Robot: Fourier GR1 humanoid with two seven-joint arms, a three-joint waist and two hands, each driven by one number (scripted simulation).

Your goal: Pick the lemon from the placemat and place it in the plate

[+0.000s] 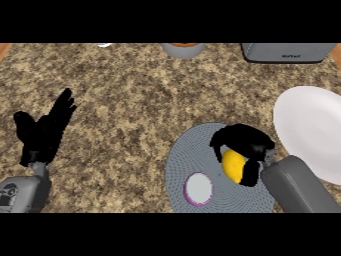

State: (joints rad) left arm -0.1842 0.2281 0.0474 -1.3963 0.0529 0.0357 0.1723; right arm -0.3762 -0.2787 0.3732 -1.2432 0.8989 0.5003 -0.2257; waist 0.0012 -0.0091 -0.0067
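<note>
Speckled brown stone is covering the tabletop. At about five o'clock, the right hand is curling its fingers round the yellow lemon over the round grey placemat. At three o'clock the white plate is lying just beside the placemat. At eight o'clock the left hand is resting with straight fingers up.
</note>
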